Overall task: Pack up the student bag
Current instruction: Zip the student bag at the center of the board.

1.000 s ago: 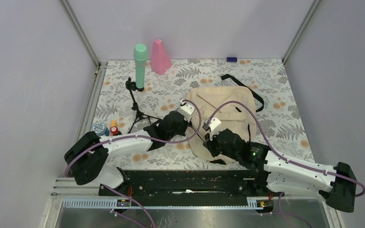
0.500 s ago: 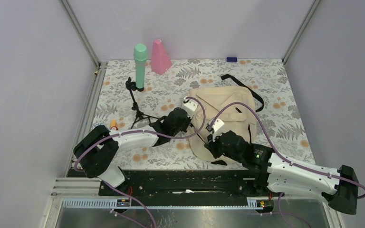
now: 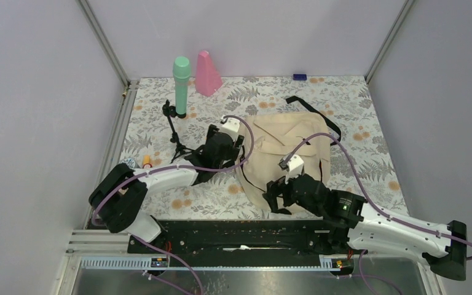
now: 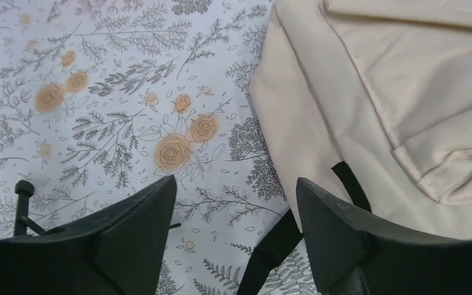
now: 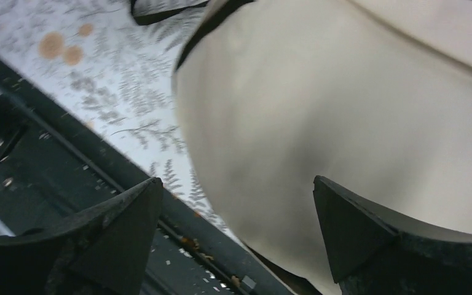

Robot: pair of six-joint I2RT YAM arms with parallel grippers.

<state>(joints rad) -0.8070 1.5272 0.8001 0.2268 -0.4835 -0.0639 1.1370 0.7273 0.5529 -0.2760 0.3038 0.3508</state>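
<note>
Student bag (image 3: 289, 150) lay flat on the floral counter (image 3: 356, 110), right of centre, its near edge close to the black rail (image 3: 233, 230) where the arms are mounted. A black strap (image 3: 322, 117) curled out past its far right corner.

Left arm (image 3: 166, 178) reached in to the bag's left edge. In the left wrist view we noted the jaws spread wide with nothing between them. One finger (image 4: 129, 239) hung over bare counter, the other finger (image 4: 350, 246) over the cream fabric (image 4: 405, 92). A black strap end (image 4: 273, 246) lay on the counter between them. We could not tell whether either finger touched the bag.

Right arm (image 3: 375, 224) was at the bag's near edge. In the right wrist view the jaws were also wide open and held nothing; cream fabric (image 5: 344, 110) filled the gap between the two fingers (image 5: 110, 236), and the rail (image 5: 49, 153) ran along the lower left. That view was blurred, so contact could not be judged.

Elsewhere on the counter we recorded:
- a green bottle (image 3: 181, 86) upright at the far left, with a pink cone-shaped item (image 3: 208, 74) just beside it
- a black tripod stand (image 3: 175, 132) nearer the left arm
- small items (image 3: 142, 161) at the left edge, too small to identify
- a small blue object (image 3: 299, 77) at the far edge
</note>
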